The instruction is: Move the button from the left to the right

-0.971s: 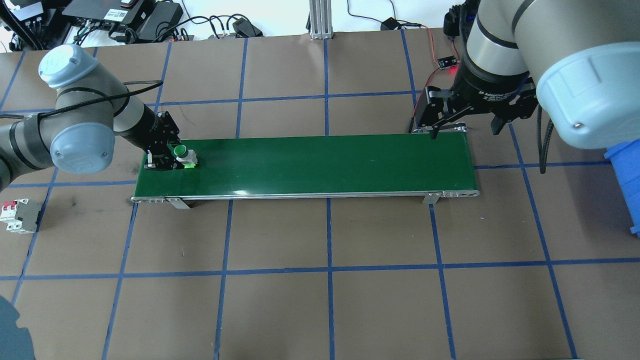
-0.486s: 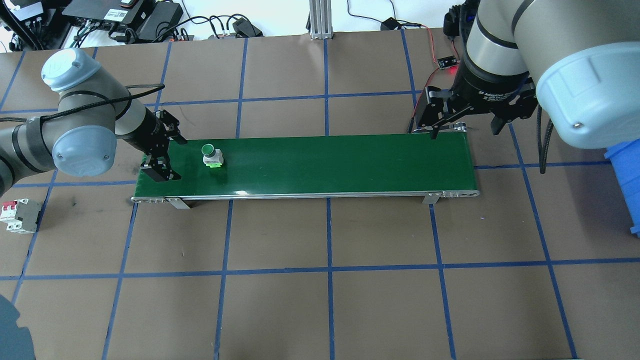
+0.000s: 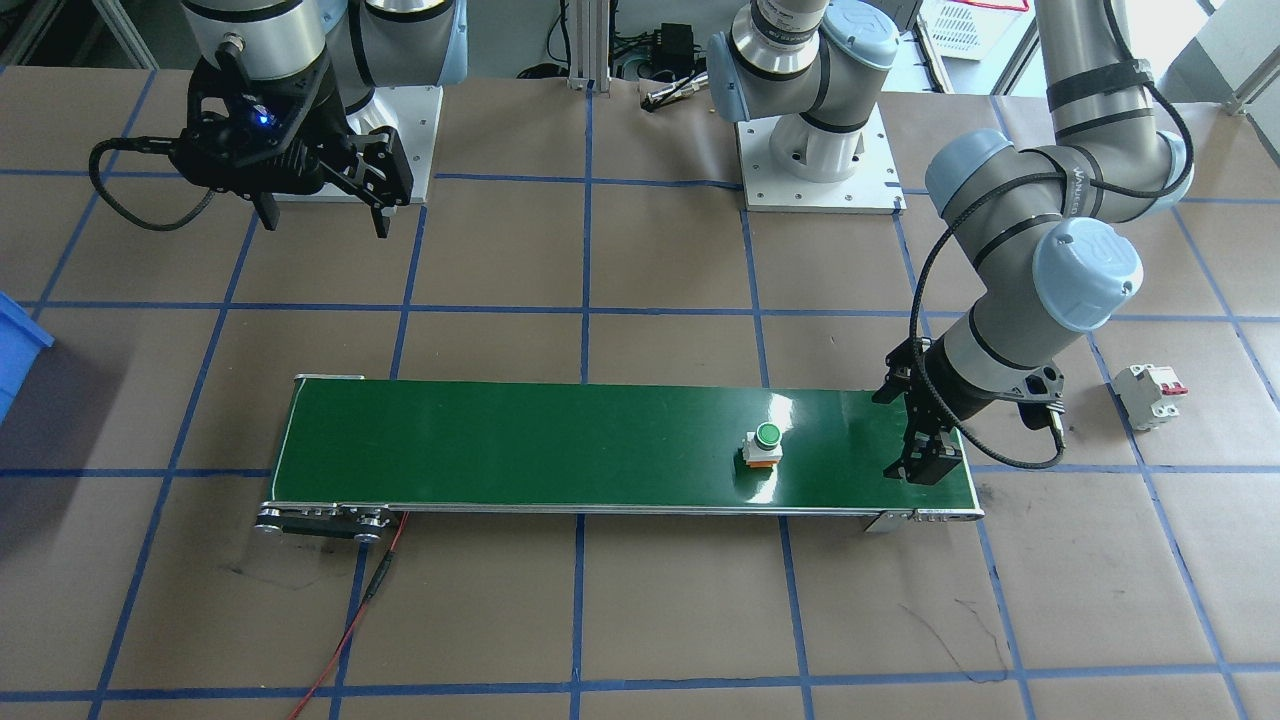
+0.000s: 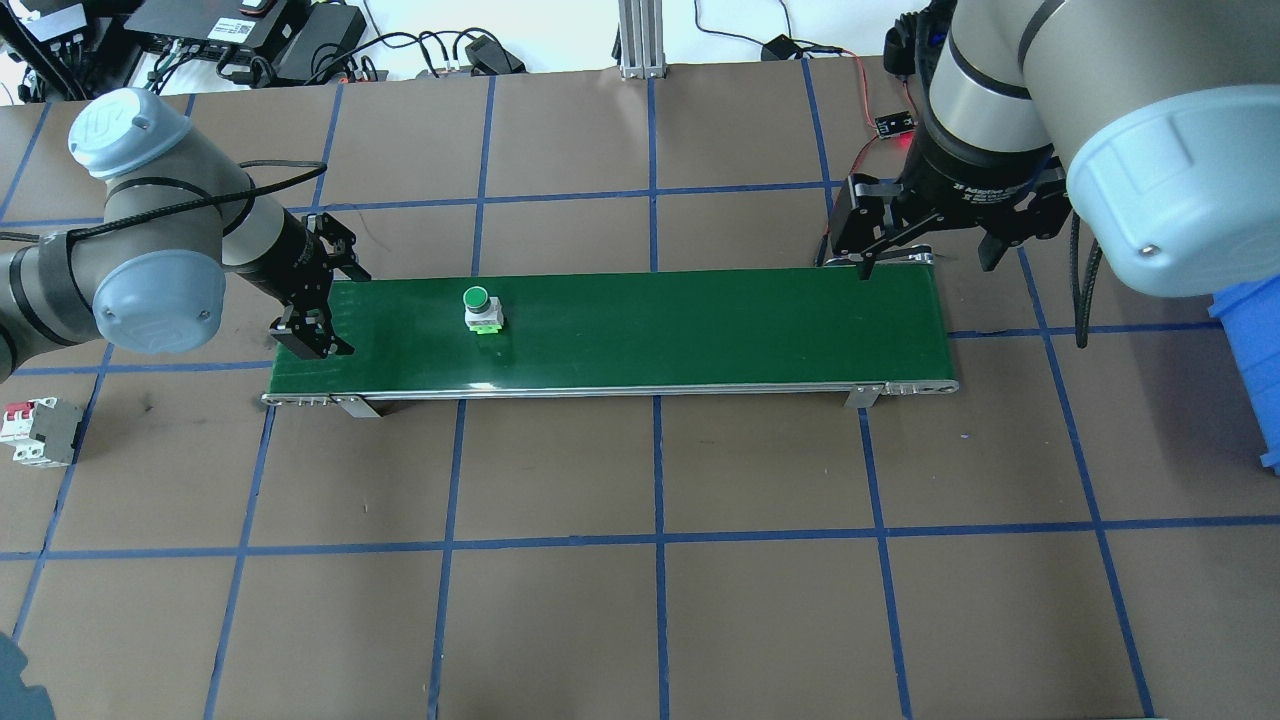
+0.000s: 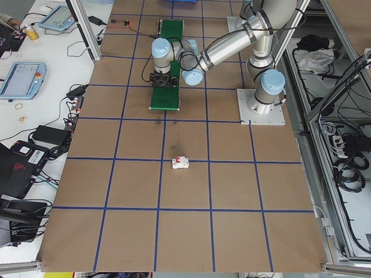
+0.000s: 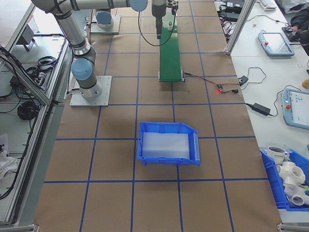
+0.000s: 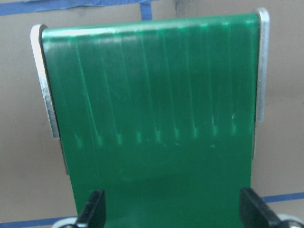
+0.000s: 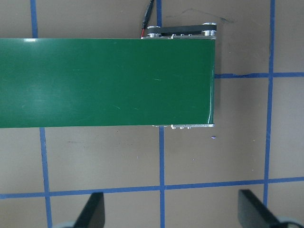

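Note:
The button (image 4: pixel 480 308), with a green cap and a white body on an orange base, stands upright and free on the green conveyor belt (image 4: pixel 700 330), left of its middle. In the front-facing view the button (image 3: pixel 765 443) is on the belt (image 3: pixel 550 450) toward the right. My left gripper (image 4: pixel 325 305) hangs open over the belt's left end, well clear of the button. Only bare belt (image 7: pixel 152 95) shows between its fingertips (image 7: pixel 95 211). My right gripper (image 4: pixel 928 262) is open above the belt's far right end (image 8: pixel 209 80), holding nothing.
A white circuit breaker with red levers (image 4: pixel 40 430) lies on the table left of the belt. A blue bin (image 4: pixel 1250 350) sits at the right edge. A red wire and a small board (image 4: pixel 895 125) lie behind the right gripper. Cables and boxes line the far edge.
The button has left the left gripper's fingers and travelled right along the belt. The left gripper has opened wide and drawn slightly back. The right arm has stayed still.

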`<state>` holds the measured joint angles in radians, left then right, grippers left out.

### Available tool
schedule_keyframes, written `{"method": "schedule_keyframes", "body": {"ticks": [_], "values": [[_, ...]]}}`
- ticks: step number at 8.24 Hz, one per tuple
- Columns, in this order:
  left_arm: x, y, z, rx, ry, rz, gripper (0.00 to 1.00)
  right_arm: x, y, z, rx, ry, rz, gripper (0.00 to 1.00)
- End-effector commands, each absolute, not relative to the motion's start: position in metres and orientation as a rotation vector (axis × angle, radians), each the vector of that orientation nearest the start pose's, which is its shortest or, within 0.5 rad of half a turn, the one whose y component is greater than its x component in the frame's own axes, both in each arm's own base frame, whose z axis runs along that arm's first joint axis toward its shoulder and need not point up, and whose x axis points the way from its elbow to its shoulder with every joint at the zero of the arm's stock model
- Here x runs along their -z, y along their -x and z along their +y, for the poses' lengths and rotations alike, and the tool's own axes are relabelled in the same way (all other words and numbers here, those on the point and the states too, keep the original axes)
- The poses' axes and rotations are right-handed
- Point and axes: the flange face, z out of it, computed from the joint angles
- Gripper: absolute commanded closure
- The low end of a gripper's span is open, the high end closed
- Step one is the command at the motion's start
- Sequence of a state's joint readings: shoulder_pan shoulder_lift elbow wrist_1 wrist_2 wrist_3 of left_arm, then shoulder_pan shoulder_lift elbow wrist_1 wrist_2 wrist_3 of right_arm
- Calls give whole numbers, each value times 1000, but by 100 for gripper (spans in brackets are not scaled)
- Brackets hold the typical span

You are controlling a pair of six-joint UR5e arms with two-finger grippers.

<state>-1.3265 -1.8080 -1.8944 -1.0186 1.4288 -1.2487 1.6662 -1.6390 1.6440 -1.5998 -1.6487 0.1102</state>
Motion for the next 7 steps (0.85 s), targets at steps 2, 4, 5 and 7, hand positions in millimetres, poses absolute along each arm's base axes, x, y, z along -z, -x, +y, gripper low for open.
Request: {"method": "schedule_keyframes", "body": {"ticks": [2,4,5,7], "values": [[-292,15,-546,-21,1872,2697,0,-480,-169,-459,44,60,3216,0],[-295,13,-546,20,1588,2854,0,-436,-173,-509,88,59,3204,0],[-294,5,-545,57,1414,2845,0,-413,-175,-530,113,55,3200,0],[-313,2,-545,123,1103,2942,0,-366,-178,-559,76,47,3215,0]]}}
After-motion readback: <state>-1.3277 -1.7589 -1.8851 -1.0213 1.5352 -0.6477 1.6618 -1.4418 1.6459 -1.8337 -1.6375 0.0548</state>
